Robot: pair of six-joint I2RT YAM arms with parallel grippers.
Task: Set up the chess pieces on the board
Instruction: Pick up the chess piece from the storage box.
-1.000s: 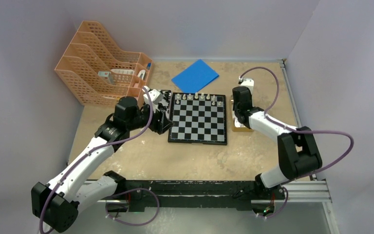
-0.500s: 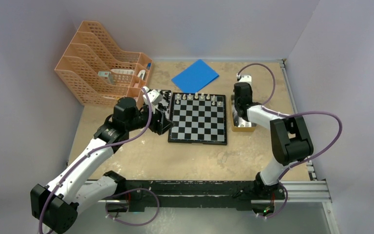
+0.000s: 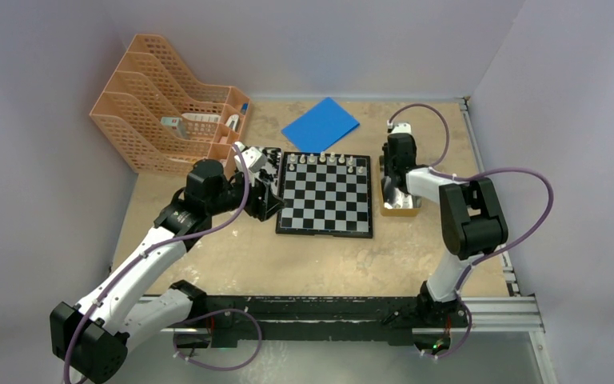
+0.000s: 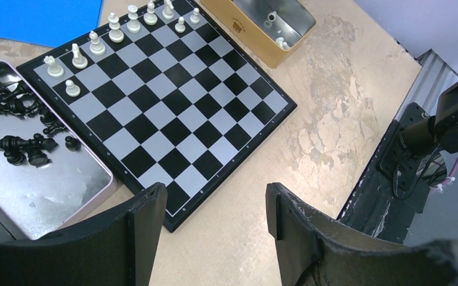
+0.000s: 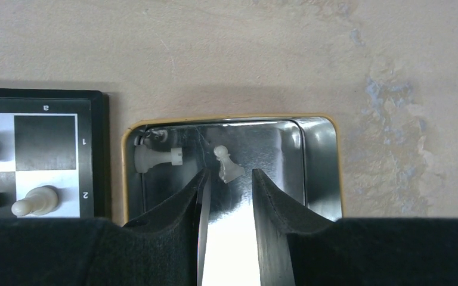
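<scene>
The board lies mid-table with several white chess pieces on its far rows. Black pieces lie in a silver tin at the board's left. My left gripper hovers open over the board's near left corner, holding nothing. My right gripper reaches into the gold-rimmed tin right of the board, jaws narrowly open. A white pawn lies on its side just at the fingertips, its base between them, not clamped. Another white piece lies in the tin's corner.
An orange file rack stands at the back left, and a blue sheet lies behind the board. Walls close in the left, back and right sides. A metal rail runs along the near edge.
My right arm folded its elbow inward and shifted the wrist toward the tin's far end; its jaws widened slightly. The left arm stayed still.
</scene>
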